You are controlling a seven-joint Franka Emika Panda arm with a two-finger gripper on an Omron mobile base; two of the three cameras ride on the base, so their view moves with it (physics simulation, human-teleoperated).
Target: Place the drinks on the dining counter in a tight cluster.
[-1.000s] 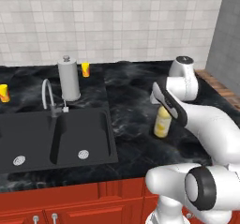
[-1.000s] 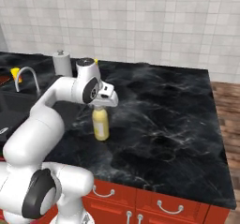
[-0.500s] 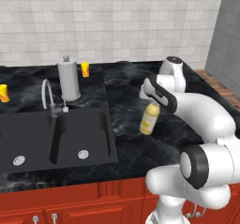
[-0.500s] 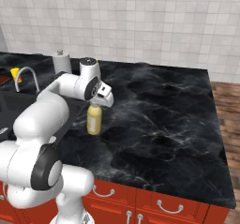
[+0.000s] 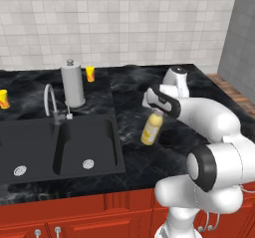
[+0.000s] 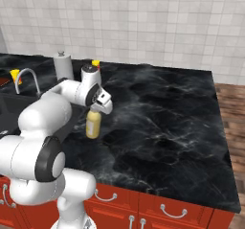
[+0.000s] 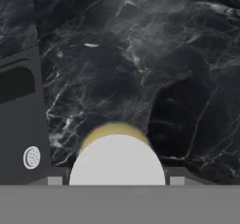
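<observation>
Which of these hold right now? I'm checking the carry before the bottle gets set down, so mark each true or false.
1. The gripper holds the yellow bottle by its top. True.
2. The bottle lies flat in the sink. False: it hangs tilted over the counter, right of the sink.
3. The paper towel cylinder stands behind the sink. True.
4. An orange cup sits in the sink basin. False: it stands on the counter near the wall.
</observation>
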